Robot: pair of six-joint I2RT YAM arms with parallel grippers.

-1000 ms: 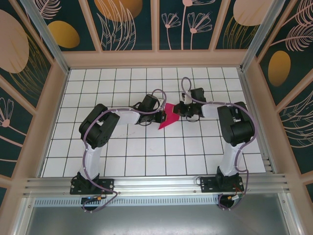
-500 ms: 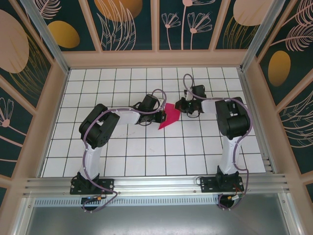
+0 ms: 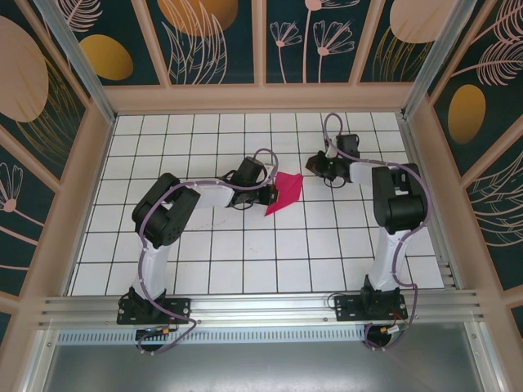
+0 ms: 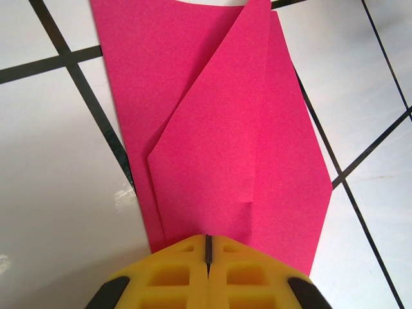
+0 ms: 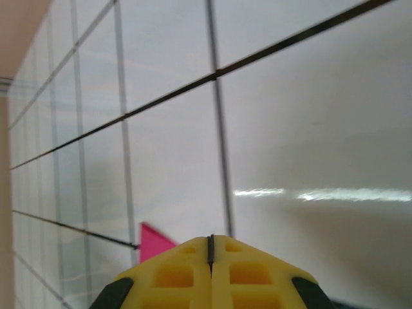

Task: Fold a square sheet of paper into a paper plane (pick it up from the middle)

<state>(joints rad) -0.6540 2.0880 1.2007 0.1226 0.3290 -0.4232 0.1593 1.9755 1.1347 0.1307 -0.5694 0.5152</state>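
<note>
L gripper (image 4: 208,241), fingers pressed together, tips on near edge of folded pink paper (image 4: 219,122) lying mid table (image 3: 245,253); R gripper (image 5: 210,241) closed too, near but apart from it.

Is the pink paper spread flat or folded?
Folded. The paper lies in overlapping layers: a slanted flap edge crosses the layer beneath it.
</note>
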